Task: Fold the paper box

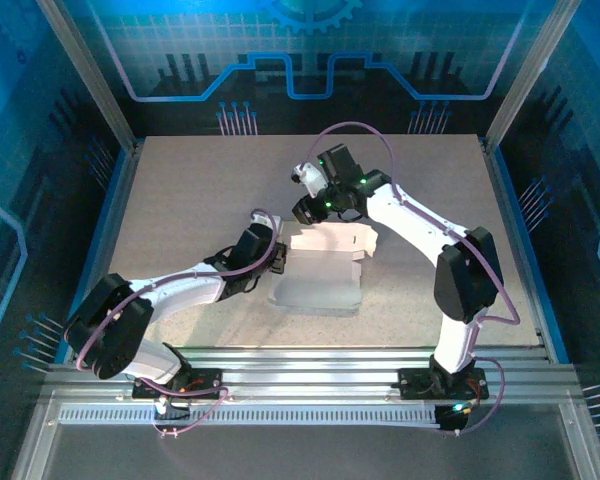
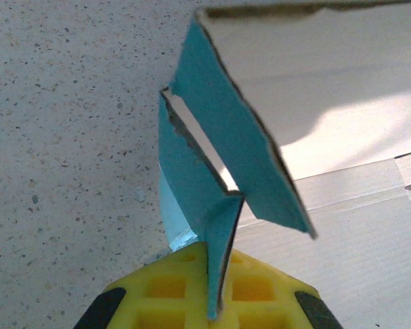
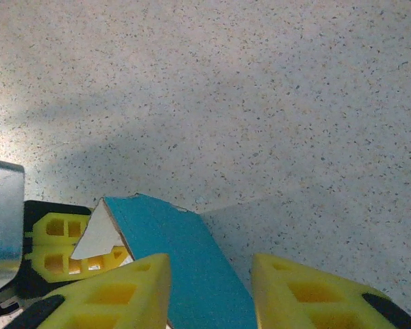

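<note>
Light blue thin-cardboard paper box: is being held half-formed near the middle of the speckled grey worktop, pale inner side up, with several flaps being stood up off the flat sheet.
Left pincer: is being pressed shut on the lower edge of an upright blue flap at the box's left side, and the card is being pinched between the yellow pads.
Right pincer: is being placed around a blue flap at the box's far edge. Its jaws are apart and a gap is being left on one side, so no clamp is being shown.
Step in hand: the far flap is probably being taken so that it can be folded inward.
Risk of tearing: the thin card could be creased or ripped if it is pulled two ways at once.
Risk of slipping: the far flap could be lost if it is pushed before the jaws are closed.
Risk of collapse: the raised walls could be flattened if the flap is pressed down too hard.
</note>
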